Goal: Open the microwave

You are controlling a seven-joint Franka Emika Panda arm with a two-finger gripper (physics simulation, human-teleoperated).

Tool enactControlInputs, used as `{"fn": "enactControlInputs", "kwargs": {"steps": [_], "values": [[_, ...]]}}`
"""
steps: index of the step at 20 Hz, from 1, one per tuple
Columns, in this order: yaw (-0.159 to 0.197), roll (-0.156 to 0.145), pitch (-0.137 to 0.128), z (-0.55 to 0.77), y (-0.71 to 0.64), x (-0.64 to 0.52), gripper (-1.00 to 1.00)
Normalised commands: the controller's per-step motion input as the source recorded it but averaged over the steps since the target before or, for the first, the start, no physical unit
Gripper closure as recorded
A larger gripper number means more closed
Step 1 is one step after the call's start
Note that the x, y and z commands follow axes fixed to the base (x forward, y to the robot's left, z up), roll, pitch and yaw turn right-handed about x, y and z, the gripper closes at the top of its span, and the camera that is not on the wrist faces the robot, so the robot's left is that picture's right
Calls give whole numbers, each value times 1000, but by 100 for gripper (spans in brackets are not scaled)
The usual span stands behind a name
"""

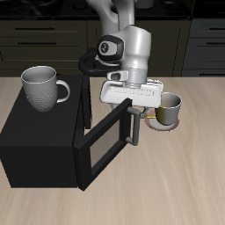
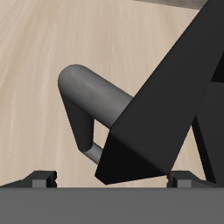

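Microwave: one (image 1: 53, 141), black, on the desk's left side, door (image 1: 107, 145) swung partly open.
Handle: one grey bar (image 2: 92, 101) at the door's free edge.
Gripper: one (image 1: 134, 112), at the handle; the jaws stand wide open.
Mugs: two, a grey one (image 1: 42, 86) on the microwave, a yellowish one (image 1: 169, 109) on a plate (image 1: 163, 124).
Writing: none readable.
Desk: one (image 1: 185, 185), light wood.

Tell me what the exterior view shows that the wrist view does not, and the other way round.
Only the exterior view shows the whole microwave with its door swung partly open, a grey mug on top of it, a yellow mug on a plate farther back, and the dark cabinets. Only the wrist view shows the handle close up, beside the door's edge. Both share the handle, the door and the wooden table.
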Motion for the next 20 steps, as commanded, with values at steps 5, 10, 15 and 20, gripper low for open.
{"fn": "enactControlInputs", "kwargs": {"steps": [5,10,15,20], "values": [[-38,52,-10,43,188,190,-100],[-44,7,-37,70,98,295,-100],[-23,36,-22,104,159,203,-100],[8,40,-23,133,153,224,-100]]}}
